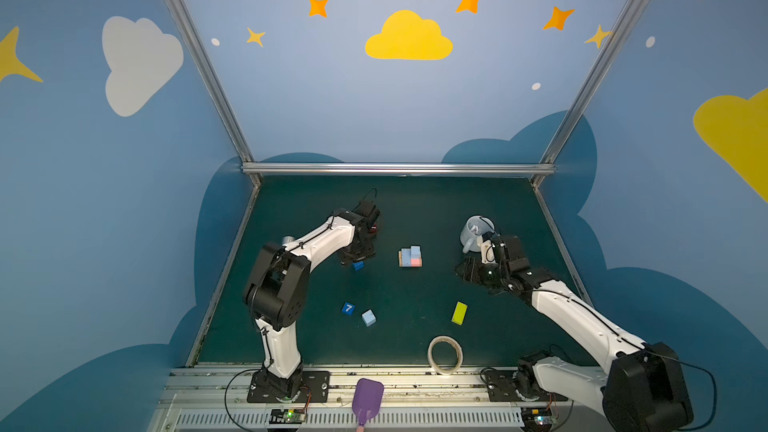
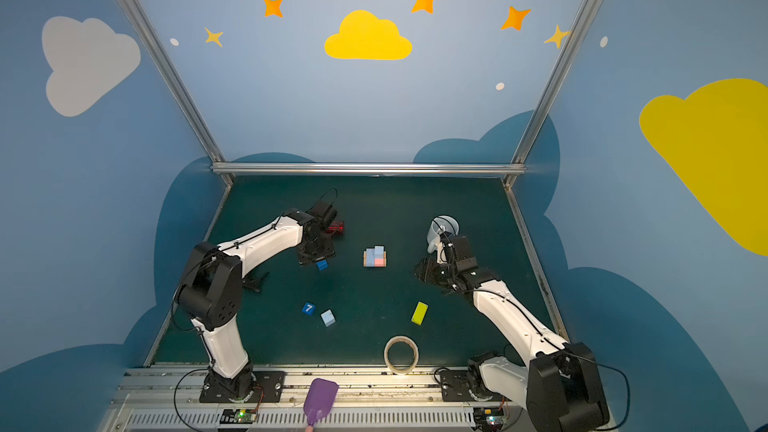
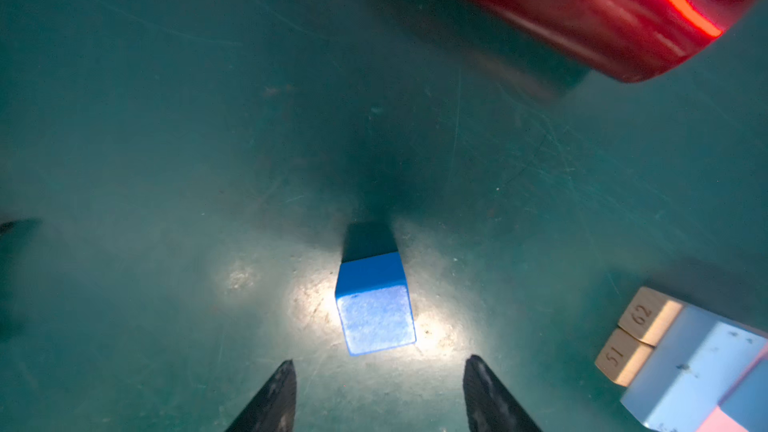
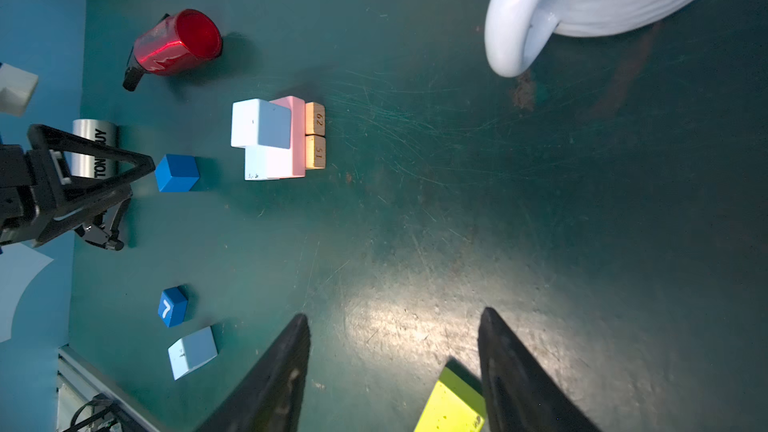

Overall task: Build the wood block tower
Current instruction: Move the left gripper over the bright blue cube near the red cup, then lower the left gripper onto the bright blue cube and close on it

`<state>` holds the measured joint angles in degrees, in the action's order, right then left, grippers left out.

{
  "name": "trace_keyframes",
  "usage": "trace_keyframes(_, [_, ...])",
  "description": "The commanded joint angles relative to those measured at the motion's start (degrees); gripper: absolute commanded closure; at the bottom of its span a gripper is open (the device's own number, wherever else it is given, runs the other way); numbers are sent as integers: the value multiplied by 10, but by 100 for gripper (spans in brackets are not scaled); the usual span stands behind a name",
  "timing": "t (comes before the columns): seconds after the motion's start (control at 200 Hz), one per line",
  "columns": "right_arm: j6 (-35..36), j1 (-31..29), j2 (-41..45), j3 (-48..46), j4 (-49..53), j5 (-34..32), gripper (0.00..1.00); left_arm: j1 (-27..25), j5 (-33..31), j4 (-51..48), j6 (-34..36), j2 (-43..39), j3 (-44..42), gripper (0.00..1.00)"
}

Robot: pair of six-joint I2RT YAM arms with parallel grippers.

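Wooden stack (image 1: pixel 410 256) at centre: light, stiff, likely to topple if knocked. Yellow-green slab (image 1: pixel 459 312) flat, long axis near-to-far; pinch across narrow width. Right gripper (image 4: pixel 395 313) beside it, jaws apart, empty. Dark blue cube (image 3: pixel 374 305) just ahead of left gripper (image 3: pixel 380 361), jaws apart, empty; paint probably slick, so grip opposite faces.
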<state>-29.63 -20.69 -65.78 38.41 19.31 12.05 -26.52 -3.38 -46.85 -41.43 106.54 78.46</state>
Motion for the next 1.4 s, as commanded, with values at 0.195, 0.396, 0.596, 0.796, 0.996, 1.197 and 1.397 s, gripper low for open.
trace_keyframes(0.195, [-2, 2, 4, 13, 8, -4, 37, 7, 6, 0, 0, 19, 17, 37])
trace_keyframes(0.396, [-1, 2, -7, 14, 0, 4, 37, 8, 12, -2, 2, 34, 25, 38])
trace_keyframes(0.596, [1, 3, -9, 12, 0, 2, 37, 7, 9, -8, 3, 49, 33, 39])
trace_keyframes(0.796, [1, 2, -10, 8, -4, 0, 37, 7, -1, -14, 3, 59, 35, 45])
trace_keyframes(0.996, [0, 2, -10, 6, -8, 1, 37, 8, -6, -19, 4, 65, 36, 48])
trace_keyframes(1.197, [-2, 2, -11, 3, -12, 3, 37, 7, -6, -21, 4, 69, 40, 51])
trace_keyframes(1.397, [-2, 3, -10, 3, -11, 3, 37, 7, -5, -24, 5, 76, 44, 53])
